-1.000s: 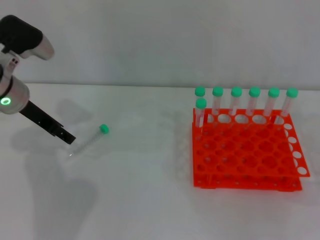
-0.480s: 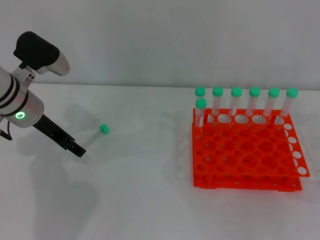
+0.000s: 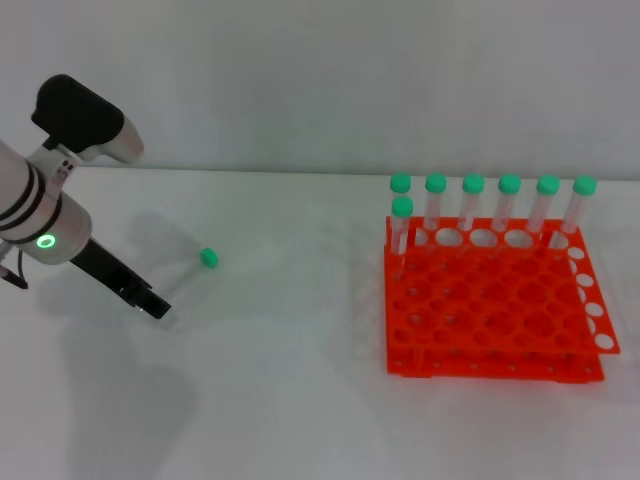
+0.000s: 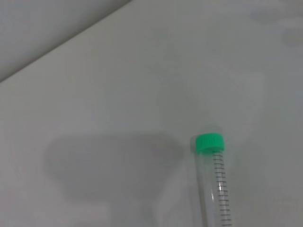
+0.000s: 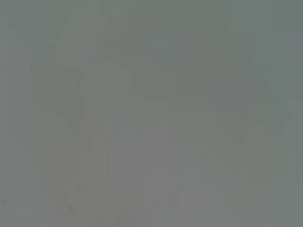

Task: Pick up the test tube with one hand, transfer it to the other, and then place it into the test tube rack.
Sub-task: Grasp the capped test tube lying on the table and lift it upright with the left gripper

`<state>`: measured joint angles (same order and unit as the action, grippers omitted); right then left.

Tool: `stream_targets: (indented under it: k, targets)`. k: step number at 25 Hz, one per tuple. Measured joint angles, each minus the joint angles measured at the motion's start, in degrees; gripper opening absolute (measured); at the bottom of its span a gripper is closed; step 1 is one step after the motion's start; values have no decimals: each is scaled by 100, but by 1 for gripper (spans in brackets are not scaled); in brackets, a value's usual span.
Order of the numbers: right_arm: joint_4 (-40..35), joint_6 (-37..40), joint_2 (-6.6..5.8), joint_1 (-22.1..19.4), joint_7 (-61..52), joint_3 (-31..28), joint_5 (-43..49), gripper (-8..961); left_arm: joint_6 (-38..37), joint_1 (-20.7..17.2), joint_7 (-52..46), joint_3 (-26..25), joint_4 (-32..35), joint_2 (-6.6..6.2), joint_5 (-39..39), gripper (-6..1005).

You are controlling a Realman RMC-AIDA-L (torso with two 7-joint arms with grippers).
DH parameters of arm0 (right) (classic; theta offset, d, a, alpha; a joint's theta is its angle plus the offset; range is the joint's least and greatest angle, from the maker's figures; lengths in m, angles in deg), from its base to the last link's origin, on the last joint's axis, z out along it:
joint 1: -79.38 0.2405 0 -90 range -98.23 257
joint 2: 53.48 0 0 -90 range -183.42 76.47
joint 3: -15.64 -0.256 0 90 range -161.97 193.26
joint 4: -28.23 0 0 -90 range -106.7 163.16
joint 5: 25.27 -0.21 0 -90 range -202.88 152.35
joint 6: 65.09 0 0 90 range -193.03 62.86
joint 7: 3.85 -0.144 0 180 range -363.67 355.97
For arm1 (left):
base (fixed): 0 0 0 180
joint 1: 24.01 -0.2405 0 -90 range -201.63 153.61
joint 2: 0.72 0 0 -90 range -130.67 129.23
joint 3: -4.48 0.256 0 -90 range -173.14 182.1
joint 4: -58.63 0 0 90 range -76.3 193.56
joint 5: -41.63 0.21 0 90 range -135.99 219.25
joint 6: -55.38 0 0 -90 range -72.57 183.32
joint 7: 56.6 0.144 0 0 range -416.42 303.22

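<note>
The test tube [image 3: 190, 277] lies flat on the white table, its green cap [image 3: 207, 257] pointing away from my left gripper. In the left wrist view the tube [image 4: 214, 184] and its cap [image 4: 209, 143] are close below the camera. My left gripper [image 3: 153, 304] is low over the table at the tube's clear bottom end. The orange-red test tube rack [image 3: 490, 305] stands on the right. My right gripper is out of view, and the right wrist view shows only a blank grey surface.
Several green-capped tubes [image 3: 472, 205] stand upright in the rack's back row, and one more [image 3: 401, 222] stands at its left front of that row. A pale wall rises behind the table's far edge [image 3: 250, 172].
My left arm has swung right and down, bringing the gripper from left of the tube to its bottom end. The tube and the rack have not moved.
</note>
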<state>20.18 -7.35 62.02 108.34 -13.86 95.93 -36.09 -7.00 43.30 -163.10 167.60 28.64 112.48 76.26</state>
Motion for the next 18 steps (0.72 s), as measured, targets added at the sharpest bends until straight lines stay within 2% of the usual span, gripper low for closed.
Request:
stream_targets:
  k: [13,18]
  targets:
    - [-4,8,20,5,0,-5,2,835,234,-67,-14,-9,106,34,-39,749]
    - [-4,7,26,4,0,-5,2,834,375,-70,-8,-9,150,48,10,610]
